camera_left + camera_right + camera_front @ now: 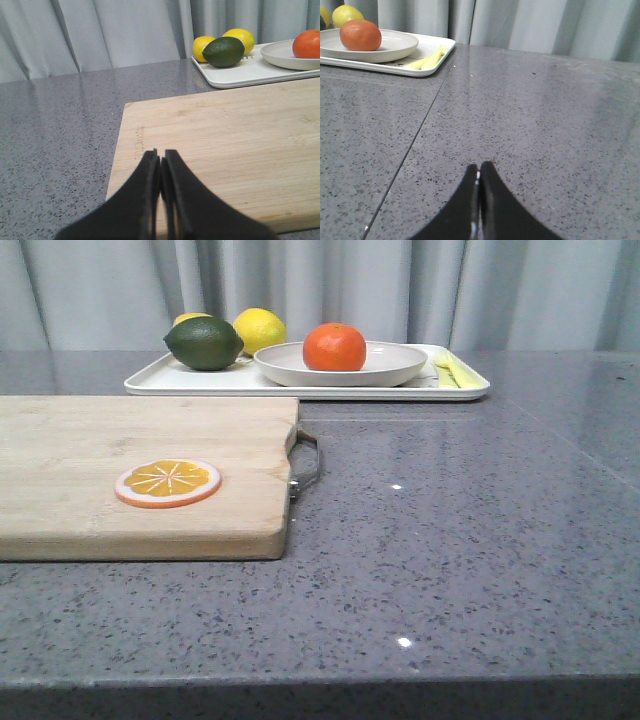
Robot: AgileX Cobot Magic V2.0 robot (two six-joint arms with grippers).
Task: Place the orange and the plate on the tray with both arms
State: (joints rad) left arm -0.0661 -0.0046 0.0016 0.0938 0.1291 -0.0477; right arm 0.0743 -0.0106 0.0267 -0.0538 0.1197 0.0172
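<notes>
Front view: one glossy round orange [334, 347] in one off-white plate [395, 369] on one white rectangular tray [200, 382]; two yellow lemons [260, 329]; left gripper [160, 156] and right gripper [479, 168] both closed, empty.

In the front view a second lemon [190, 317] at eleven o'clock is mostly hidden behind the lime [204, 343], the cutting board [130, 475] is cut off at nine o'clock, and the tray's [160, 383] yellow print [450, 370] is too small to make out.
</notes>
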